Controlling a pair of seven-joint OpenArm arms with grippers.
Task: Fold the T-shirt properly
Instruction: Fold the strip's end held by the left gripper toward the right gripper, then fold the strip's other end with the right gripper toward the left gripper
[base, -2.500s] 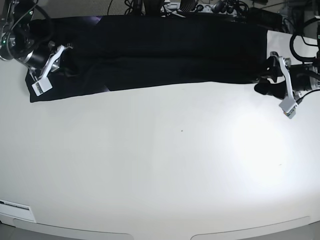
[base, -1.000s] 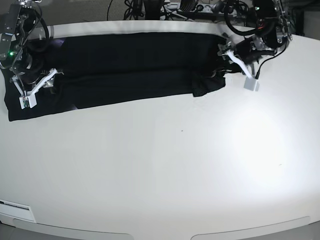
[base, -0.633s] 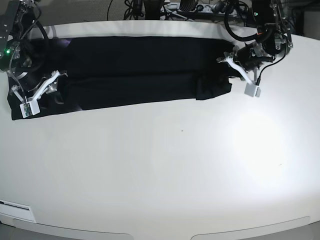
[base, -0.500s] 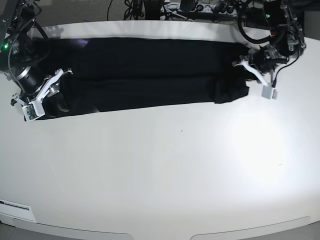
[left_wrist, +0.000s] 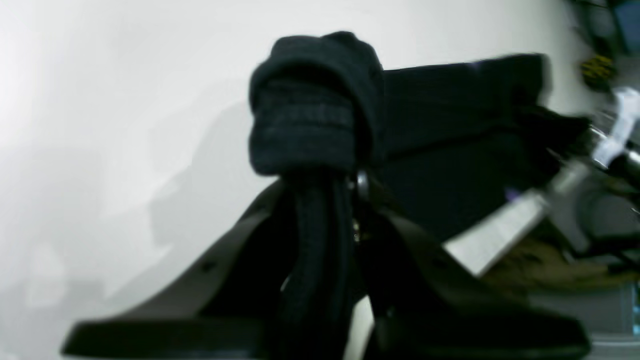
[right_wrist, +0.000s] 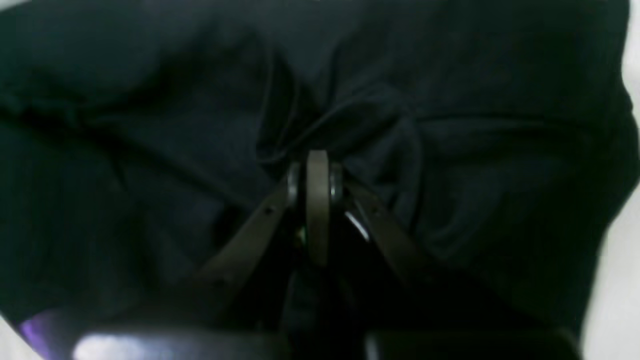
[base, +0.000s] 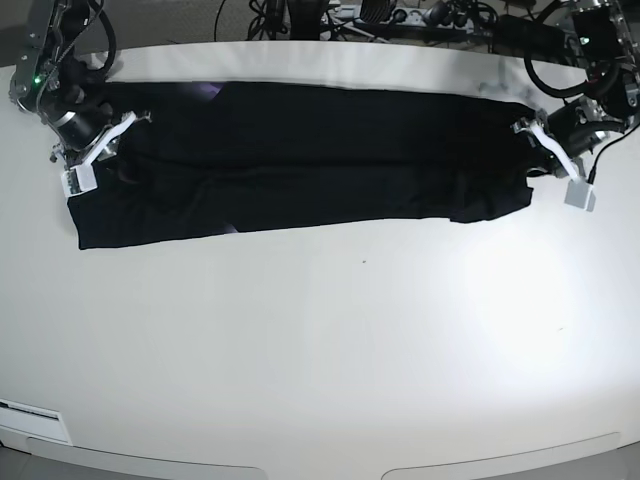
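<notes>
The black T-shirt (base: 300, 150) lies as a long folded band across the far part of the white table (base: 330, 340). My left gripper (base: 535, 150) is at the band's right end, shut on a bunched fold of the T-shirt (left_wrist: 310, 115) that it holds above the table. My right gripper (base: 100, 150) is at the band's left end, shut on a pinch of the T-shirt (right_wrist: 450, 125), which fills the right wrist view. A small purple bit of print (base: 208, 92) shows at the far edge.
Cables and equipment (base: 370, 15) crowd the table's far edge behind the shirt. A small white label (base: 35, 420) sits at the near left corner of the table. A tiny dark speck (base: 364, 262) marks the middle.
Both grippers have carried the shirt to the right; the left one moved further right, stretching the band out, and the right one moved toward the far edge.
</notes>
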